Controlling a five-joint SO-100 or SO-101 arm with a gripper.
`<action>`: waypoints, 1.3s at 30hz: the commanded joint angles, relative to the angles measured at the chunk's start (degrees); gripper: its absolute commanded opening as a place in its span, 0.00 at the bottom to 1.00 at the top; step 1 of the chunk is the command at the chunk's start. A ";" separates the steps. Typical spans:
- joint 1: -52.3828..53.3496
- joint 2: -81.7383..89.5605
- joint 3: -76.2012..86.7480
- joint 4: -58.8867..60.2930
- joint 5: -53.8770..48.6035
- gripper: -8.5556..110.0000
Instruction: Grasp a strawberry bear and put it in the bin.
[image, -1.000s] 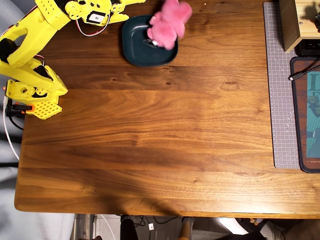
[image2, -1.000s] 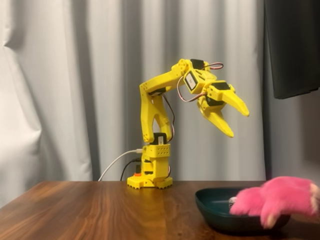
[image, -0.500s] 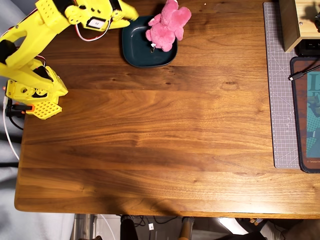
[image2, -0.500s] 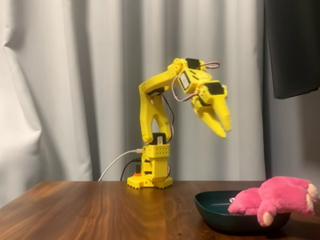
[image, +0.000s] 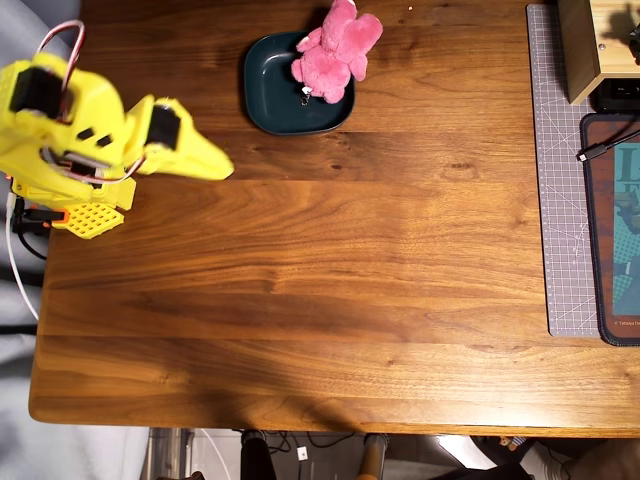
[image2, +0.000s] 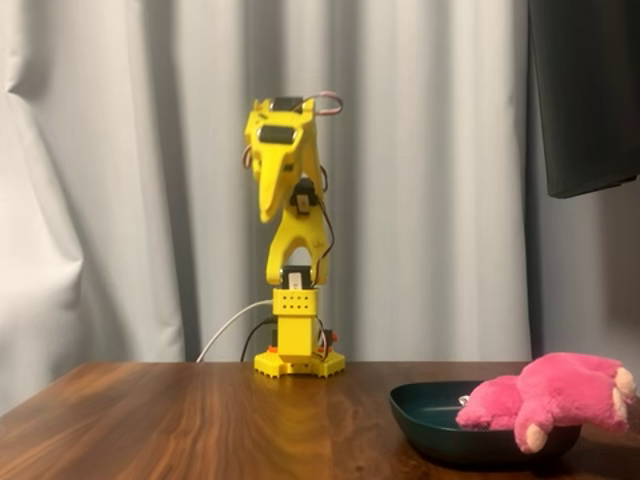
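There was one strawberry bear (image: 337, 49) and one bin (image: 275, 92), and one arm, mine; the bear lay across the bin's rim at its upper right corner in the overhead view, part of it inside the dish and part hanging out over the wood; the fixed view showed it (image2: 553, 394) draped over the bin's (image2: 432, 414) right edge, one paw dangling outside. My fingers (image: 212, 161) held nothing and were well apart from bear and bin, pointing right above the counter (image: 320, 290) near my base; from above they read as one closed wedge, yet I could not tell for certain whether they were pressed together or parted; in the fixed view my gripper (image2: 267, 210) hung high, tips down. The counter was dark walnut planks, glossy; one grey cutting mat (image: 556, 170) lay along its right side, one dark desk pad (image: 612, 230) beside it, one wooden box (image: 588, 45) at the top right corner. Both views showed the pale curtains (image2: 130, 180) behind my base, and only the fixed view a black panel (image2: 585, 90) at upper right; only the overhead view showed the mat, pad and box.
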 joint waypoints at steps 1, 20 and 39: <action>-0.35 18.19 13.97 -0.62 -0.18 0.12; 9.23 50.80 56.43 -5.62 6.50 0.07; 11.07 50.80 58.89 0.97 10.28 0.07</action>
